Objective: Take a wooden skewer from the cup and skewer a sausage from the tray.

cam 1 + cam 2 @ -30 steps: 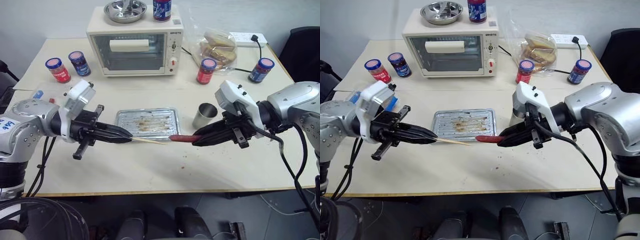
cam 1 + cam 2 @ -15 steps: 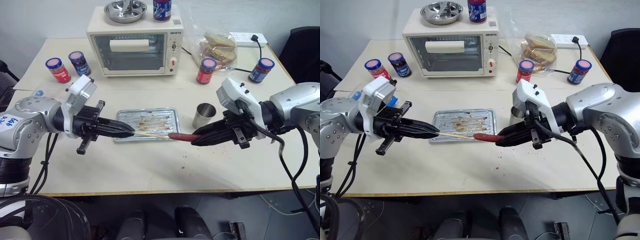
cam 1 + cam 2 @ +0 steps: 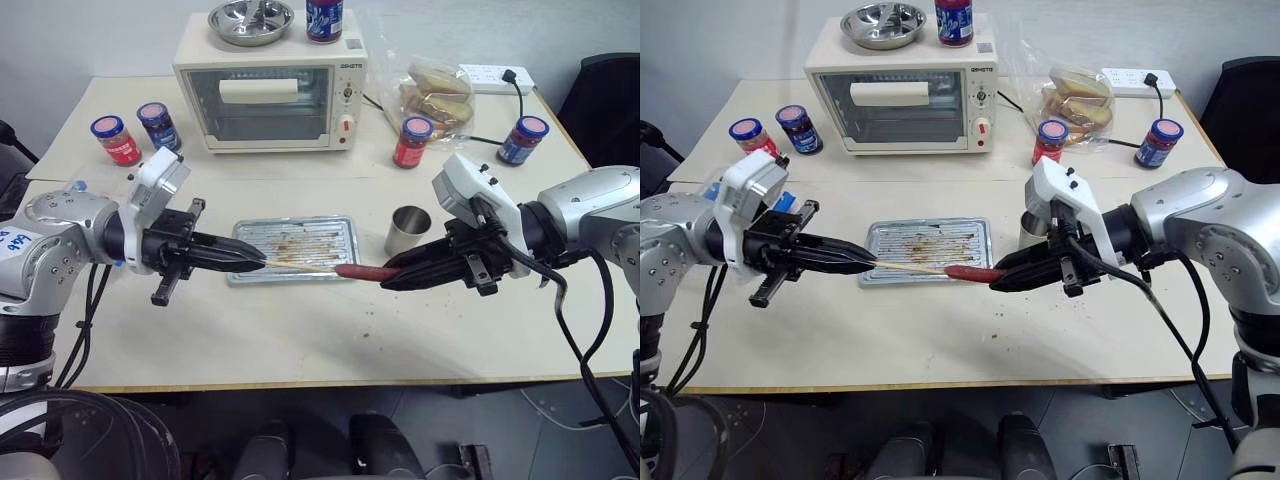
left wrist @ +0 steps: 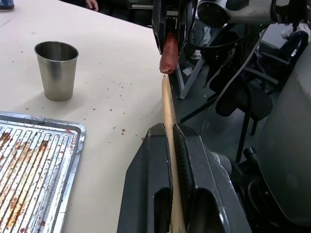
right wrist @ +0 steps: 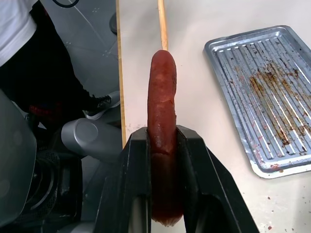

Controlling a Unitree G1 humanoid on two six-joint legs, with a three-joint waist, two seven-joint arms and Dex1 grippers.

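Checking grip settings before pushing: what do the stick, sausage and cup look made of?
Stick: pale bare wood, matt, faint grain.
Sausage: soft meat by its look, smooth reddish-brown skin with a slight sheen.
Cup: likely steel, brushed grey with reflections.

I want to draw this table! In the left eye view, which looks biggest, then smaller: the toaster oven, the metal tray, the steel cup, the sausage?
Largest to smallest:
1. Toaster oven
2. Tray
3. Cup
4. Sausage, longer than the cup is wide but much thinner; these two are close.
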